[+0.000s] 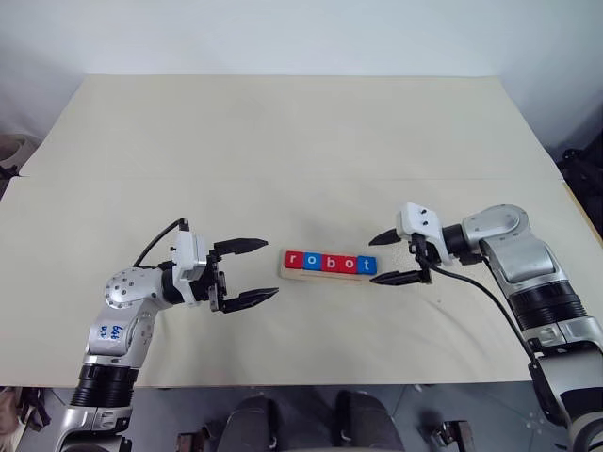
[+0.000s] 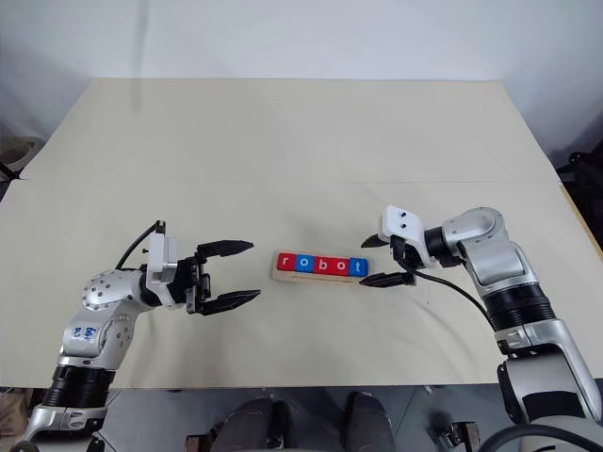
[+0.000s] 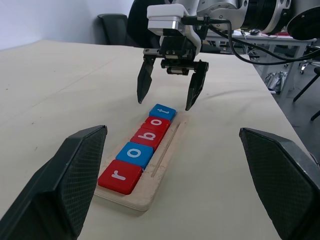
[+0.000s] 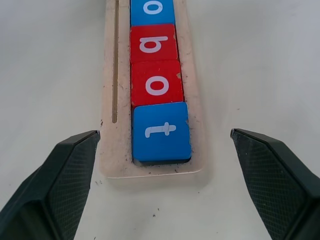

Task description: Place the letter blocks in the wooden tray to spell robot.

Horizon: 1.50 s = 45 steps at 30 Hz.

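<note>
- We are looking down on a beige desk, where the tray is lying near the front edge, between our two arms.
- The five blocks are sitting side by side in the tray, touching one another and spelling "robot": red r, blue o, red b, red o, blue t.
- A thin groove is running lengthwise along the tray beside the row of blocks.
- We are holding the left pincer just off the r end of the tray, its two fingers spread wide and gripping nothing.
- We are holding the right pincer at the t end, its fingers likewise spread wide apart and empty; one fingertip is hovering close to the tray's corner, and the t block is lying free between and ahead of the fingers.
</note>
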Each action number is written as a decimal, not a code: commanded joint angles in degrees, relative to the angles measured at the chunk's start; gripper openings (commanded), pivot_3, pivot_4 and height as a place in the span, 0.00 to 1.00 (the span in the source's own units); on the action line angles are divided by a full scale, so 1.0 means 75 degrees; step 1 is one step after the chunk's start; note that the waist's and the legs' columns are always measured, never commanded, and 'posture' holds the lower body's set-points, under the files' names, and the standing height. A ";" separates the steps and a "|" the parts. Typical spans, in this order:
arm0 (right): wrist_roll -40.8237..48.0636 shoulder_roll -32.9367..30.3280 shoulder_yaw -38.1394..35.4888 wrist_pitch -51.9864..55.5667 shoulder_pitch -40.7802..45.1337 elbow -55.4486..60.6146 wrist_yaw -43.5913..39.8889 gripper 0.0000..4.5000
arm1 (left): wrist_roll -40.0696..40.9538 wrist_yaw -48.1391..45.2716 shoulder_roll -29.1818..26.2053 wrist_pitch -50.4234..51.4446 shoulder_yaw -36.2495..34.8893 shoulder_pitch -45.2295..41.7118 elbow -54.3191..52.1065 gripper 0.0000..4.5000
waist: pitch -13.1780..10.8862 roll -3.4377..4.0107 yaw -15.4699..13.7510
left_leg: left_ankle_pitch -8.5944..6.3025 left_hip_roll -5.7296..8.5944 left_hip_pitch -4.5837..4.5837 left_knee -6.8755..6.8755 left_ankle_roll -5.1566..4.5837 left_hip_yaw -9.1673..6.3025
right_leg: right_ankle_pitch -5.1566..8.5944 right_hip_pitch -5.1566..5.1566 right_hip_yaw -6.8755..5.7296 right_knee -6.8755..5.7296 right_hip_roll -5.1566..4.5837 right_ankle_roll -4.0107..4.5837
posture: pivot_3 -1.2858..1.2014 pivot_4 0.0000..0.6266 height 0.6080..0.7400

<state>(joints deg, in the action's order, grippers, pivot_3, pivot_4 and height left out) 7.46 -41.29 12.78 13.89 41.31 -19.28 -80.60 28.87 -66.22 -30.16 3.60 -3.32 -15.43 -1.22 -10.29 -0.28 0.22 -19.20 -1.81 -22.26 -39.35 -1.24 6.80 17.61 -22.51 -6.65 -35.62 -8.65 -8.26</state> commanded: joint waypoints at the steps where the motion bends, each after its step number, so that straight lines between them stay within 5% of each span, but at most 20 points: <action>1: 0.0183 -0.0239 -0.0357 -0.0072 0.0062 0.0201 -0.0057 0.94 | 0.0073 0.0015 -0.0003 -0.0108 -0.0095 0.0028 -0.0214 1.00 | 0.0000 0.0000 -0.0002 | 0.0000 0.0000 0.0000 0.0000 0.0000 0.0000 | 0.0000 0.0000 0.0000 0.0000 0.0000 0.0000 | 0.52 0.24 1.00; 14: -0.0167 0.0168 -0.0206 -0.0986 0.0354 -0.0697 0.0350 0.03 | 0.0065 0.0065 0.0038 -0.0094 -0.0072 0.0018 -0.0239 1.00 | 0.0000 0.0000 0.0002 | 0.0000 0.0000 0.0000 0.0000 0.0000 0.0004 | 0.0000 0.0000 0.0000 0.0000 0.0000 0.0000 | 0.52 0.24 1.00; 15: -0.0230 0.0201 -0.0163 -0.1056 0.0365 -0.0755 0.0349 0.01 | 0.0066 0.0075 0.0035 -0.0090 -0.0078 0.0018 -0.0246 1.00 | 0.0000 0.0000 0.0002 | 0.0000 0.0001 0.0000 0.0000 0.0000 0.0004 | 0.0000 0.0001 0.0000 0.0000 0.0000 0.0000 | 0.52 0.24 1.00; 33: 0.0292 -0.0016 -0.0788 -0.1389 0.0189 -0.0322 0.0089 0.01 | 0.0083 0.0171 -0.0020 -0.0107 -0.0146 0.0088 -0.0301 1.00 | 0.0000 0.0000 0.0000 | 0.0000 -0.0001 0.0000 0.0000 0.0000 0.0001 | 0.0000 0.0000 0.0000 0.0000 0.0000 0.0000 | 0.52 0.24 1.00; 36: 0.1022 -0.0407 -0.1360 -0.0493 -0.0448 0.0480 -0.0018 0.14 | 0.0108 0.0046 -0.0146 -0.0099 -0.0237 0.0081 -0.0157 1.00 | 0.0000 0.0000 -0.0055 | 0.0000 0.0000 -0.0003 0.0000 0.0000 -0.0003 | 0.0000 0.0003 -0.0007 0.0001 -0.0001 0.0000 | 0.52 0.24 1.00; 45: 0.2159 -0.0588 -0.3262 -0.1414 -0.3372 0.2202 0.0486 0.80 | -0.0257 -0.0181 -0.0567 -0.0527 -0.0447 -0.0121 0.0758 1.00 | 0.0000 -0.0001 -0.0011 | 0.0000 0.0002 0.0002 0.0002 0.0000 0.0010 | 0.0000 0.0007 -0.0007 0.0001 0.0000 0.0000 | 0.52 0.24 1.00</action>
<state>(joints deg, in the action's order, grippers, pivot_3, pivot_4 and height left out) 21.57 -44.56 -9.13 3.62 17.10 -6.37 -77.70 26.76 -66.84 -33.47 0.92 -5.17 -16.22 4.53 -10.29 -0.29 0.13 -19.21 -1.81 -22.21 -39.33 -1.24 6.87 17.61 -22.46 -6.68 -35.62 -8.64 -8.25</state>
